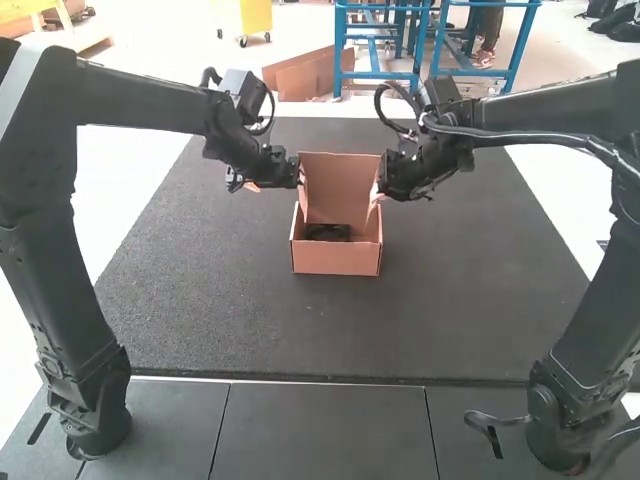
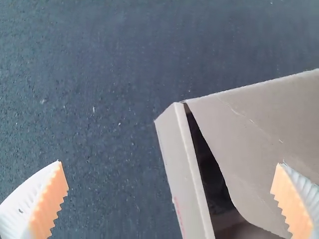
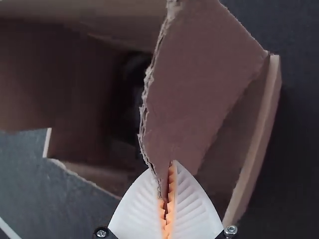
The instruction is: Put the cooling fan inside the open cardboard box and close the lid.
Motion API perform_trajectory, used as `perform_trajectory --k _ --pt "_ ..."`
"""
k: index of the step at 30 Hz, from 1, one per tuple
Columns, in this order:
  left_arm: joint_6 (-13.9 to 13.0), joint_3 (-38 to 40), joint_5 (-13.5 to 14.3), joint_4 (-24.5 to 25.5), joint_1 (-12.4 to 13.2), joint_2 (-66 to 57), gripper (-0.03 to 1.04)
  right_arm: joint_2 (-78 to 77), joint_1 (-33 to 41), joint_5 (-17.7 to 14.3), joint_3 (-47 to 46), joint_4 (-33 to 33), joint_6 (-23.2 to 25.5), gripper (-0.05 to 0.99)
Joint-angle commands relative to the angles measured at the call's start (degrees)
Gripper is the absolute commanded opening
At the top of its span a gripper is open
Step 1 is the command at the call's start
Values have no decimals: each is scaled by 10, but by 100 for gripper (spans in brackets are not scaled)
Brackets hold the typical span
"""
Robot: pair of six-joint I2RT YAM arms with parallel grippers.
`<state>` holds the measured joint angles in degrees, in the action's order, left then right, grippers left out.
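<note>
The brown cardboard box (image 1: 336, 252) stands mid-mat with its lid (image 1: 338, 186) raised upright at the back. The dark cooling fan (image 1: 327, 232) lies inside it and appears as a dim shape (image 3: 130, 94) in the right wrist view. My right gripper (image 1: 382, 190) is shut on the lid's right side flap (image 3: 204, 89), pinching its torn edge between the orange pads (image 3: 168, 199). My left gripper (image 1: 288, 176) is open at the lid's left edge, its fingers (image 2: 47, 204) spread wide on either side of the left side flap (image 2: 182, 169).
The box rests on a dark mat (image 1: 200, 270) with free room on every side. Pale table surface (image 1: 130, 170) borders the mat to the left and right. Both arm bases stand at the near corners.
</note>
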<state>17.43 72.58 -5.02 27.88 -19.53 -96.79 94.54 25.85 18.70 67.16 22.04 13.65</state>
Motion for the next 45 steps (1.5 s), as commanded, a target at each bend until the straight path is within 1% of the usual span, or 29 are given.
perform_trajectory --k 1,6,9,13,16,18,19,20,21,22,23,24,25,27,28,30,34,37,40,42,45 --pt "0 -11 -13 -1 -8 34 97 -15 19 7 -14 10 -14 -1" --pt "-3 -39 -13 2 -8 49 97 -20 20 5 -26 24 -27 -1" --pt "-6 -56 -13 2 -8 59 97 -20 20 -2 -33 39 -39 -1" --pt "-10 -75 -13 9 -9 72 97 -21 20 -38 -43 52 -67 -1" --pt "-17 -83 -13 33 -8 82 97 -22 22 -65 -48 56 -82 -1" --pt "-22 -85 -13 51 -6 88 97 -23 23 -76 -51 55 -91 0" --pt "-25 -86 -12 57 -5 91 97 -23 23 -79 -48 55 -90 8" --pt "-29 -85 -12 60 -3 95 97 -23 21 -79 -46 54 -88 26" --pt "-33 -85 -10 60 -1 100 97 -27 21 -80 -40 54 -87 49" --pt "-35 -84 -3 58 4 104 97 -31 20 -80 -33 54 -86 69" --pt "-36 -83 3 53 8 109 97 -36 18 -80 -26 53 -81 85" --pt "-36 -83 7 42 12 113 97 -41 17 -79 -19 53 -79 92" --pt "-36 -82 11 32 18 116 97 -47 16 -76 -13 53 -79 92" --pt "-35 -75 32 7 27 125 97 -63 14 -72 1 54 -75 92" --pt "-35 -71 36 -4 33 128 97 -73 12 -71 5 54 -69 92" --pt "-35 -58 39 -20 38 128 97 -91 10 -71 11 54 -68 92" --pt "-37 -20 40 -32 33 109 97 -139 1 -75 10 55 -72 92" --pt "-39 16 40 -25 18 85 97 -177 -4 -78 5 62 -78 92" --pt "-39 51 40 -20 -8 59 97 -205 -5 -86 1 86 -101 92" --pt "-40 72 39 -18 -24 42 97 -221 -6 -94 -4 106 -105 92" --pt "-40 96 39 -16 -49 16 97 -243 -11 -94 -11 122 -109 92"
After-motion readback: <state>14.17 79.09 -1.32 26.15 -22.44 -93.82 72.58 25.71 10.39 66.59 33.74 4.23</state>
